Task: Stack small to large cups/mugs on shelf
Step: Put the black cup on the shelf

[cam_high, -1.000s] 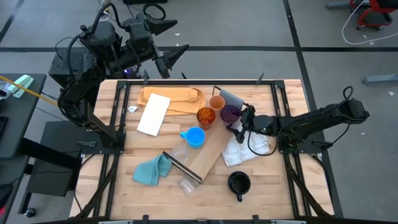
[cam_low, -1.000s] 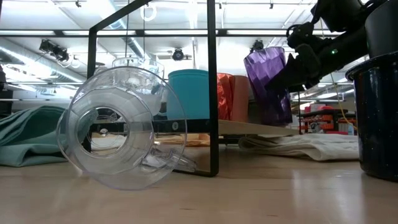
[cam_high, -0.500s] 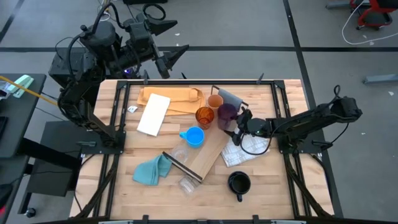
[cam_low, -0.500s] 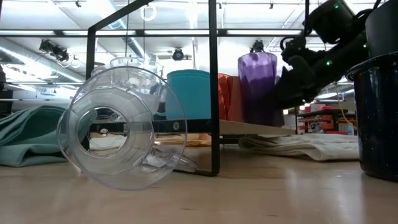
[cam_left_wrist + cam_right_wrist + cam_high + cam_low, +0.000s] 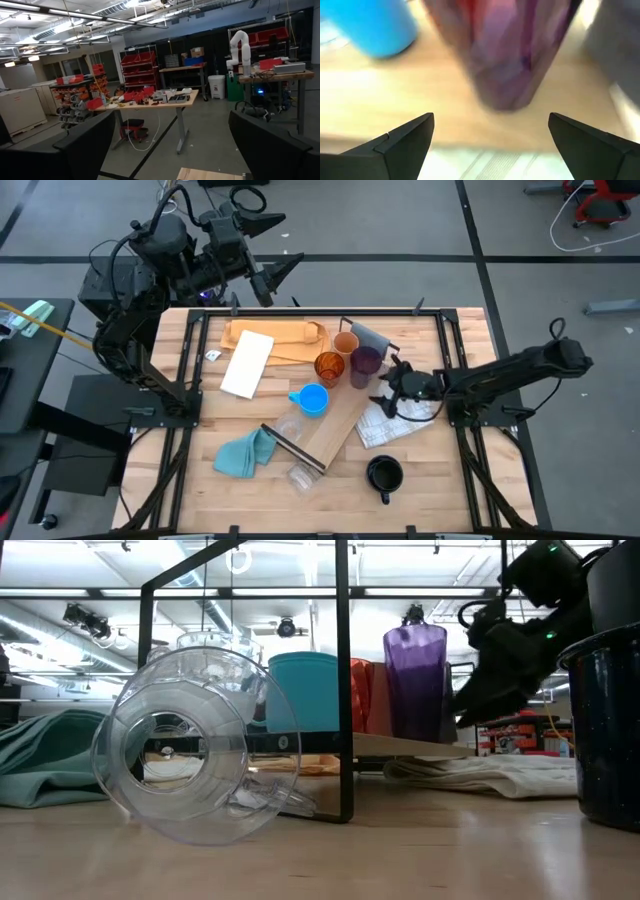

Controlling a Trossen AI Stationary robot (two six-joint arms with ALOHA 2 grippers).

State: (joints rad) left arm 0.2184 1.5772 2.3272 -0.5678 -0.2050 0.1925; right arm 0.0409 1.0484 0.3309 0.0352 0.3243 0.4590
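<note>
The purple tumbler (image 5: pixel 365 363) stands upright on its base on the light-wood shelf board (image 5: pixel 335 425), beside the amber cup (image 5: pixel 331 367) and the tan cup (image 5: pixel 346 343). The light blue mug (image 5: pixel 314 400) also stands on the board. My right gripper (image 5: pixel 392 386) is open, just to the tumbler's right and apart from it; its wrist view shows the tumbler (image 5: pixel 515 55) ahead, between the spread fingers. Two clear cups (image 5: pixel 290 430) (image 5: pixel 300 475) lie near the board's near end. The dark mug (image 5: pixel 384 473) stands on the table. My left gripper (image 5: pixel 280 245) is open beyond the table's far left corner.
The white checked cloth (image 5: pixel 395 420) lies under my right gripper. The teal cloth (image 5: pixel 243 453) lies at the near left. A tan paper sheet (image 5: pixel 280 338) and a white sheet (image 5: pixel 247 363) lie at the far left. Black shelf end frames (image 5: pixel 343 680) stand near the clear cup (image 5: pixel 185 755).
My right gripper has set the purple tumbler from tilted to upright on the shelf board next to the amber cup. It has let go and drawn back a little toward the table's right edge. The tumbler now stands on its own.
</note>
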